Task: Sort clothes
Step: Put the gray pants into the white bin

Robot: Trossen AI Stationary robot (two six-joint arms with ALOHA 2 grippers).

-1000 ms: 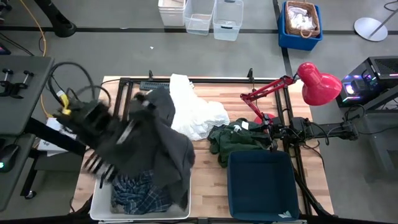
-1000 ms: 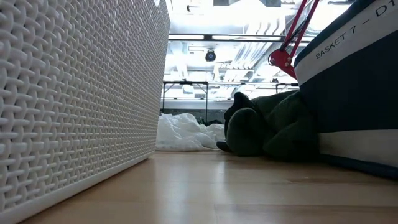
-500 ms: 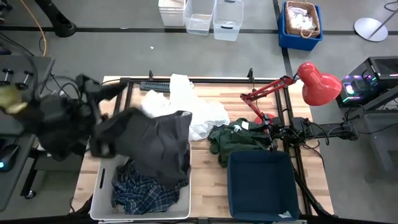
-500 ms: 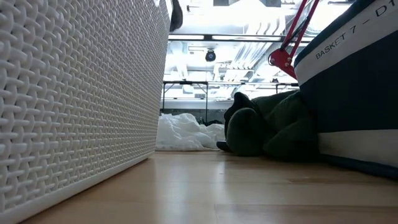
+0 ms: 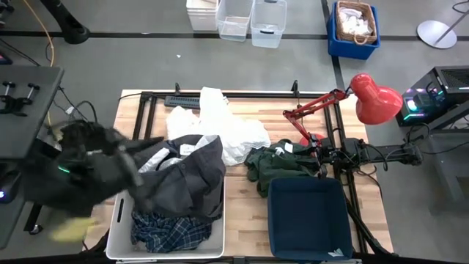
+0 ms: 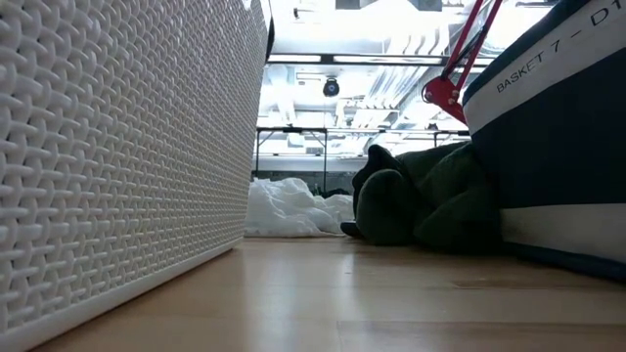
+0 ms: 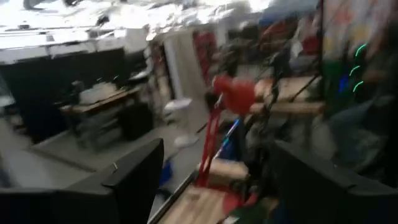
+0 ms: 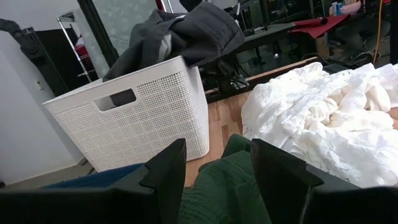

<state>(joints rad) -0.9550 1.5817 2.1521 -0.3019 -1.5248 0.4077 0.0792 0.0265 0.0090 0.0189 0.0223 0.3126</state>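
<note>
soft stuff, all of it, and it will handle that way: light, floppy, nothing that keeps a shape once lifted, so pinch a raised fold or a bunched ridge rather than a flat spread.

dark grey garment (image 5: 192, 178) hangs limp over the far rim of the white lattice basket (image 5: 115, 233), half in and half draped outside, its heavy-looking folds humped up. under it, down in the basket, lies the blue-and-white plaid shirt (image 5: 165, 229), crumpled. white clothes (image 5: 234, 132) sit in a thin, crinkly heap on the wooden table (image 5: 245, 220) behind the basket, and the dark green garment (image 5: 277, 167) is balled thick and fleecy just behind the navy fabric basket (image 5: 308, 220), touching it in the low view.

left gripper (image 7: 211, 180) is off the table's left edge, a blur from above; its wrist view shows two dark fingers spread wide with only the room between them, nothing held. right gripper (image 8: 217, 165) rests low at the green garment, fingers parted, gripping nothing that i can see.

red desk lamp (image 5: 366, 95) reaches over the far right corner.
</note>
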